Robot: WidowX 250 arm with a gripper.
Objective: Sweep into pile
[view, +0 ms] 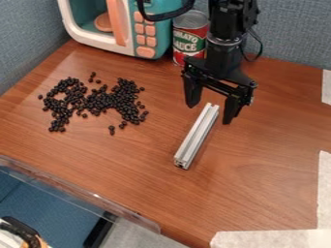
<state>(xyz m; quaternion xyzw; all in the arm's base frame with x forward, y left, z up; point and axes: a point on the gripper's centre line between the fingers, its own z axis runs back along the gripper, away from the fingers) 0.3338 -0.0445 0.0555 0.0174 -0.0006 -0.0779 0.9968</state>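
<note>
Small round black beans (98, 101), strewn in ragged clusters with strays around them, in front of the teal-and-white toy microwave (162, 36). Straight, grooved silver metal bar (196, 136), lying aslant, farther from the microwave.

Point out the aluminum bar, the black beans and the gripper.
Aluminum bar (196, 135), camera view: middle of its length.
Black beans (99, 100), camera view: scattered cluster's middle.
Gripper (209, 114), camera view: midway between its fingertips.

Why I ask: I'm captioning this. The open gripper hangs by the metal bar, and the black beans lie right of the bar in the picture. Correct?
No: the camera view shows the black beans lying left of the metal bar. The open gripper does hang by the bar.
</note>
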